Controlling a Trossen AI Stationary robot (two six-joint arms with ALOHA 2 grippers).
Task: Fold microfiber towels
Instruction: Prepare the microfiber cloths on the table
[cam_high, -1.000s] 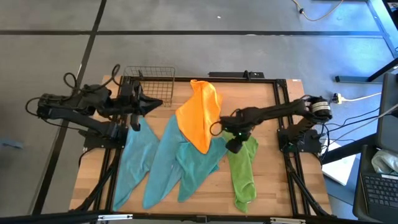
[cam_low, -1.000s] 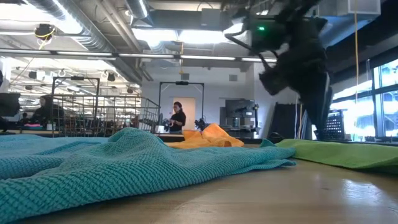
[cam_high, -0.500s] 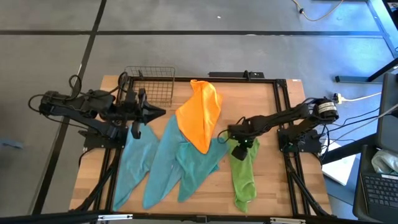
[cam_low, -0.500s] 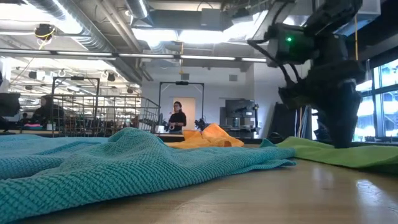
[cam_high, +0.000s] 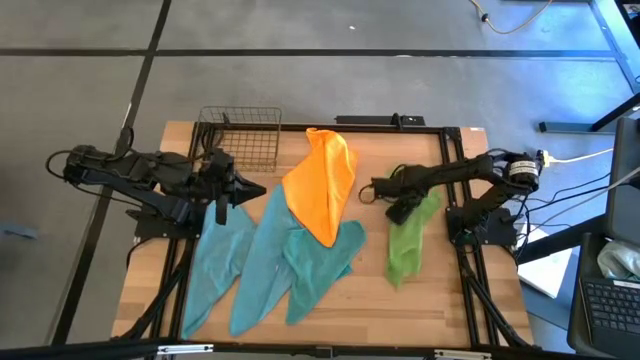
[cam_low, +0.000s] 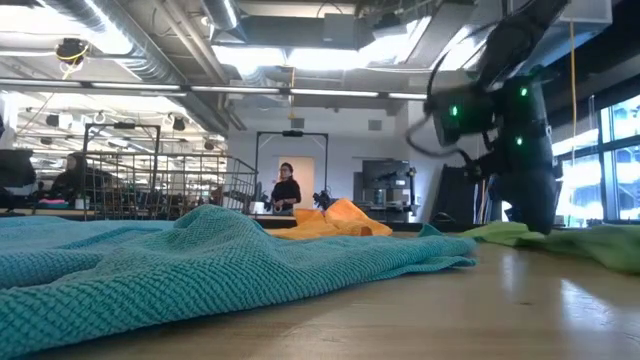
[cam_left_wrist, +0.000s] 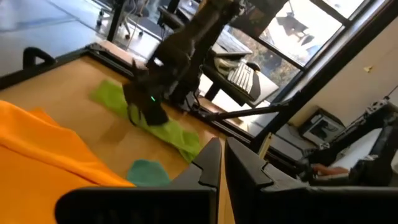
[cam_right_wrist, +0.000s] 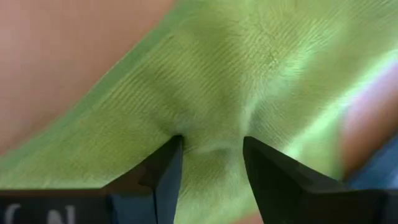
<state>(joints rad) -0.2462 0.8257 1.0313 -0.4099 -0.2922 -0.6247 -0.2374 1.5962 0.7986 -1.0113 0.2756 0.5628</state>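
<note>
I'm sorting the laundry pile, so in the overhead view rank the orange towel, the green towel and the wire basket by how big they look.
1. Orange towel: largest.
2. Green towel and wire basket: these look about alike, so no ranking; the green towel is bunched and partly hidden under the right end effector.

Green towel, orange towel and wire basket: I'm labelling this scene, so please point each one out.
green towel (cam_high: 405, 245), high view, middle of the cloth.
orange towel (cam_high: 322, 190), high view, middle of the cloth.
wire basket (cam_high: 243, 137), high view, mesh floor.
</note>
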